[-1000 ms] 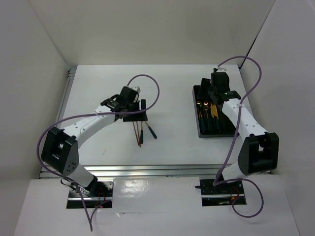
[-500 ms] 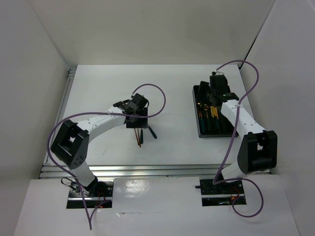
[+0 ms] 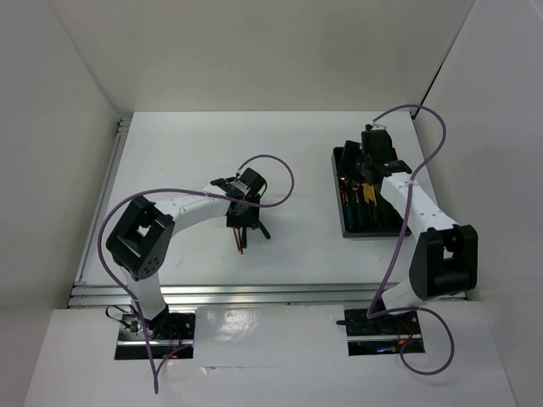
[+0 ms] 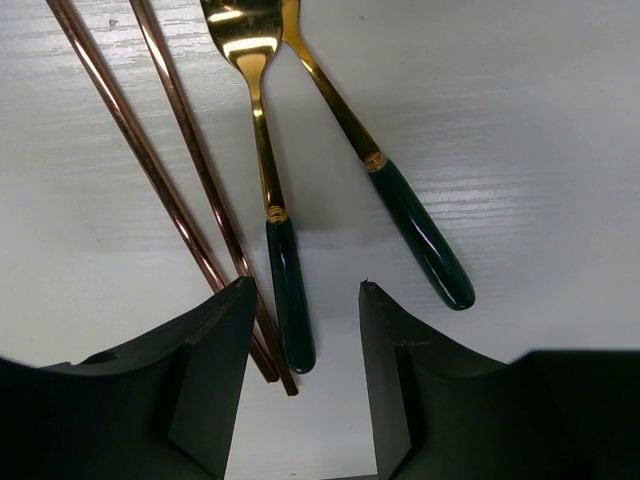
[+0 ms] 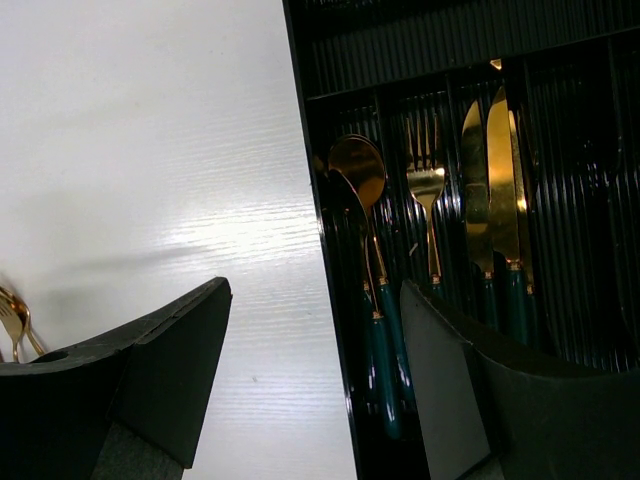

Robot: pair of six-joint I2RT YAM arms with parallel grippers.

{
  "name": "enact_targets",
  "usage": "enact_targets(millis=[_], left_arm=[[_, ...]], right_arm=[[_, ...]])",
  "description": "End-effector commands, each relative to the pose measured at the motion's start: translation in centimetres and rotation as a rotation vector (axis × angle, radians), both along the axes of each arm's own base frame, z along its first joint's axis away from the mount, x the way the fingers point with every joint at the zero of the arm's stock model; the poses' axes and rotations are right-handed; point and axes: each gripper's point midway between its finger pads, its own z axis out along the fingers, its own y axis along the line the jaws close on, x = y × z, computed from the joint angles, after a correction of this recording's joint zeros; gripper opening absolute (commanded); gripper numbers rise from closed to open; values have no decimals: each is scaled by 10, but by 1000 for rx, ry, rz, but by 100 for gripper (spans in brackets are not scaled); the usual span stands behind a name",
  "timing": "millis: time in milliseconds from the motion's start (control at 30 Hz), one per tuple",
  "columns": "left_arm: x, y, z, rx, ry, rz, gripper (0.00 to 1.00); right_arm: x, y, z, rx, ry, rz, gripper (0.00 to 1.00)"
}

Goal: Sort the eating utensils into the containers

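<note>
On the white table lie two brown chopsticks (image 4: pixel 170 190) and two gold-headed, green-handled utensils: a fork (image 4: pixel 268 180) and a second piece (image 4: pixel 400 215) angled to its right. My left gripper (image 4: pixel 302 292) is open just above them, and the fork's handle end lies between the jaws. In the top view the left gripper (image 3: pixel 242 214) covers most of the pile (image 3: pixel 244 240). The black tray (image 3: pixel 344 222) stands at the right. My right gripper (image 3: pixel 367 166) hovers over it, open and empty (image 5: pixel 310 300). The tray (image 5: pixel 300 120) holds spoons (image 5: pixel 357 170), a fork (image 5: pixel 427 185) and knives (image 5: pixel 500 170).
White walls enclose the table on the left, back and right. A metal rail (image 3: pixel 106 195) runs along the left edge. Purple cables loop above both arms. The gold tips of the table utensils show at the left edge of the right wrist view (image 5: pixel 12 315).
My left arm has folded and swung right and nearer, bringing its gripper down over the utensils on the table. My right gripper has barely moved over the tray.
</note>
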Motion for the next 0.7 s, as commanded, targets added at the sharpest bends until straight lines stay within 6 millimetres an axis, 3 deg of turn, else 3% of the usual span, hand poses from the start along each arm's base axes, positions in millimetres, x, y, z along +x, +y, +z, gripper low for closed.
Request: enact_targets(millis=[0,667], left_arm=[[14,-11,7,-25,-34,13,59],[14,-6,-15,37,21,59,52]], right_arm=[[7,-4,6,-3,-40,-20,76],[10,-7,-1,-18,-23,-34,75]])
